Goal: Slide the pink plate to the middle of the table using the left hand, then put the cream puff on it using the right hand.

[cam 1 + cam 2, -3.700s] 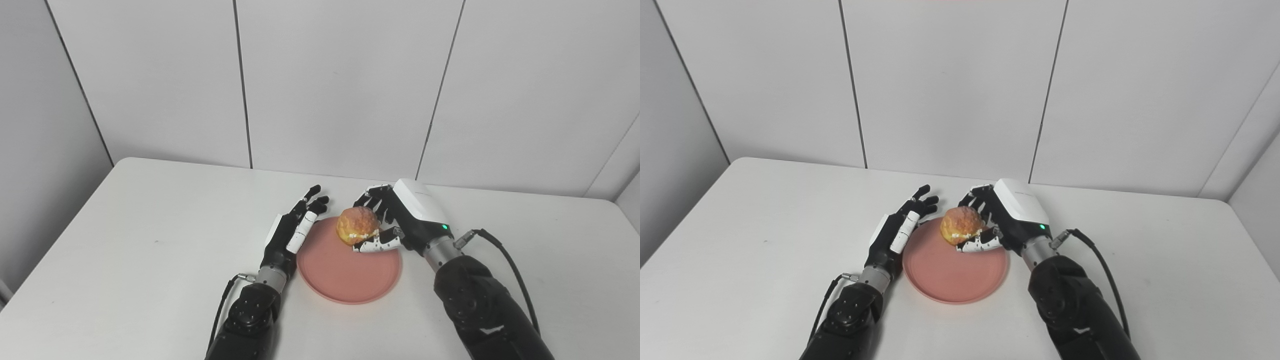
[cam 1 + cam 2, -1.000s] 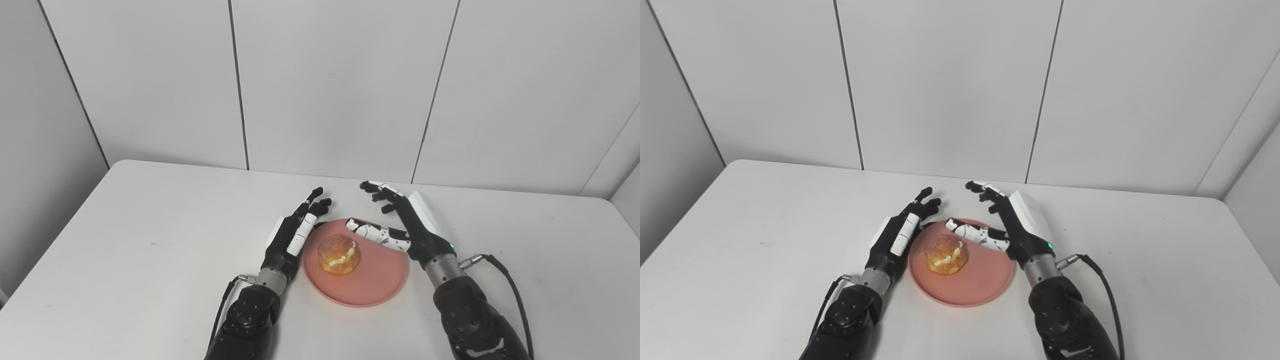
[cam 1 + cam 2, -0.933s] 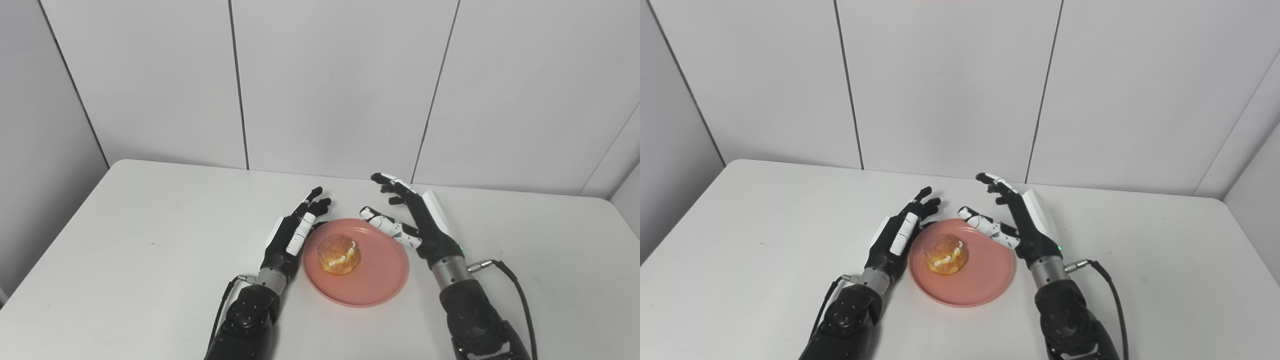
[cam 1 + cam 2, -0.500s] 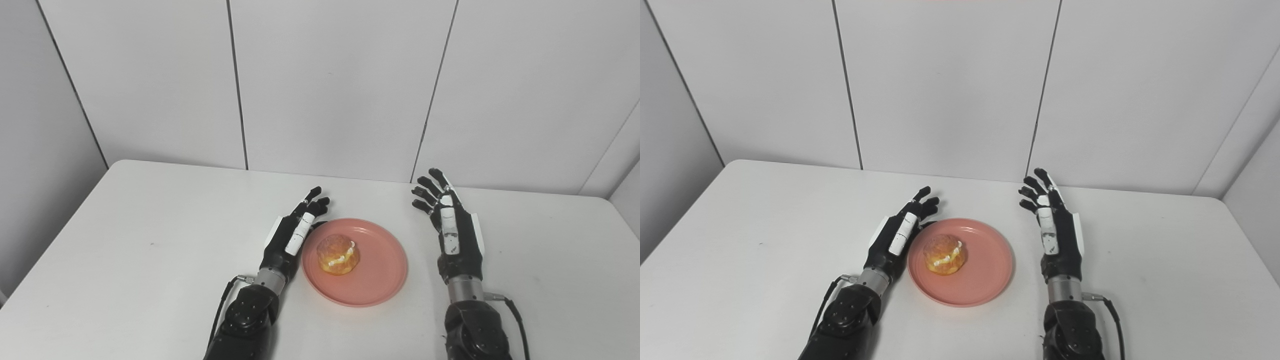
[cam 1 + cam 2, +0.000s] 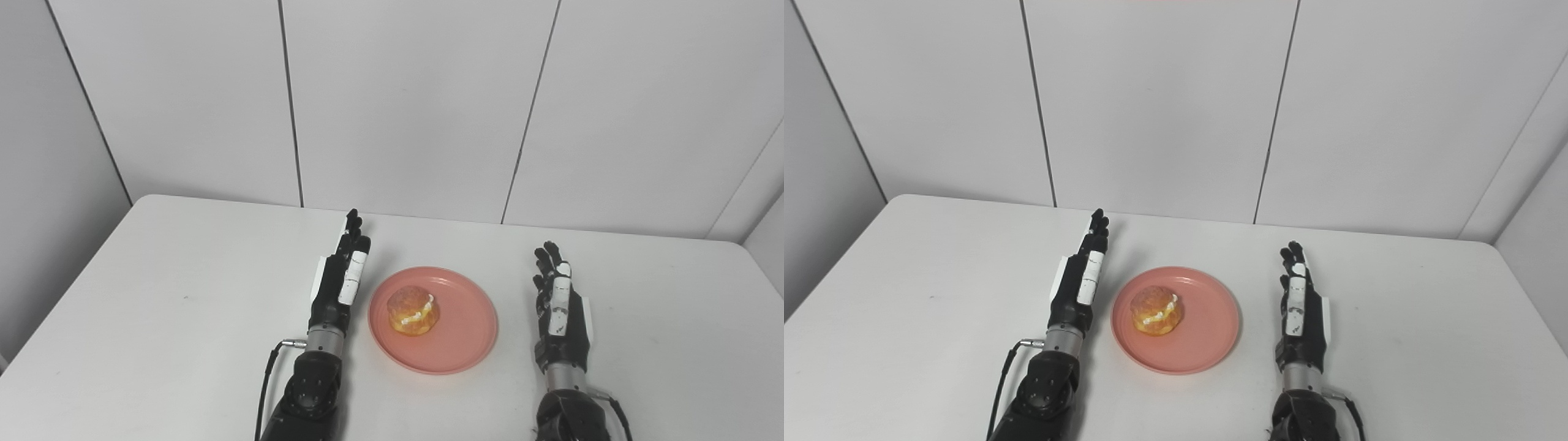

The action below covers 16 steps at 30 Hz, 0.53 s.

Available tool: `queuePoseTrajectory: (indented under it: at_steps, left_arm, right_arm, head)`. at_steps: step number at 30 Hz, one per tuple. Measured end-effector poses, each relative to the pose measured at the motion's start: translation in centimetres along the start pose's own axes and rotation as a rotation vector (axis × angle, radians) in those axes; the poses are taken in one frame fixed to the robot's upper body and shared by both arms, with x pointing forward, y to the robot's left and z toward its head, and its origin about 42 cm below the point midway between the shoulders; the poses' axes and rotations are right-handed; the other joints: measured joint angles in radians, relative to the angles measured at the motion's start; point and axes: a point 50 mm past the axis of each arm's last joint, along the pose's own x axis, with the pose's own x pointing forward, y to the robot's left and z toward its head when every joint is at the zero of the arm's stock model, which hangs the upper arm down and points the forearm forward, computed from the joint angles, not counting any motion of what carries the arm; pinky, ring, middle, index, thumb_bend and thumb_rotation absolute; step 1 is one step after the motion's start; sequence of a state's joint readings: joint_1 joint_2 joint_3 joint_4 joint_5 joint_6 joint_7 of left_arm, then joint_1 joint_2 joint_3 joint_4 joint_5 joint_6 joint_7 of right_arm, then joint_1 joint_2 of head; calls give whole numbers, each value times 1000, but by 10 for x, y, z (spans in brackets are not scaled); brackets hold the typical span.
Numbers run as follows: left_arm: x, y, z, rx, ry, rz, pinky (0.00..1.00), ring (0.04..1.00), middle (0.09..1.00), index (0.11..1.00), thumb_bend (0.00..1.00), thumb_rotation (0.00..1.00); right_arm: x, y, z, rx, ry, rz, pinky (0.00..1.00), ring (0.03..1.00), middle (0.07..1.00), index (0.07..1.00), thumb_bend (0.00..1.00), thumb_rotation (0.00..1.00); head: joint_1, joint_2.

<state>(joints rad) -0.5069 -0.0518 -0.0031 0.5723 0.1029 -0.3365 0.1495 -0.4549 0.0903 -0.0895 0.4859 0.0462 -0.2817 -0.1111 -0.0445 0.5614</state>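
The pink plate (image 5: 465, 331) lies flat near the middle of the white table (image 5: 184, 294). On its left half rests the golden cream puff (image 5: 413, 311), with a line of white cream showing. My left hand (image 5: 338, 280) stands edge-on just left of the plate, fingers straight and pointing away from me, holding nothing and a small gap clear of the rim. My right hand (image 5: 558, 309) stands the same way to the right of the plate, apart from it, fingers stretched out and empty.
Grey wall panels (image 5: 416, 104) rise right behind the table's far edge. The table's right corner (image 5: 744, 251) and its left edge (image 5: 67, 288) are in view. A thin cable (image 5: 269, 380) hangs by my left forearm.
My right hand has let go of the cream puff, which now sits on the plate, and has drawn back to the right and toward me. My left hand has straightened and moved slightly left off the rim.
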Motion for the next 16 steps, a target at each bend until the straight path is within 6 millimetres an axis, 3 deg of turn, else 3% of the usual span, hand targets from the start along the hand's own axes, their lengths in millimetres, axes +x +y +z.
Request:
queuePoseTrajectory:
  at_steps: [7,16]
  left_arm:
    - [0,0,-2,9,7,24,1000,1000,1000,1000,794,974]
    - [0,-1,-3,16,33,19,1000,1000,1000,1000,769,989]
  right_arm:
    - [3,6,-2,-175,-22,62,1000,1000,958,939,931,1000]
    - [6,10,-3,-229,-23,106,1000,1000,979,952,945,1000]
  head:
    - [-3,3]
    - [-14,5]
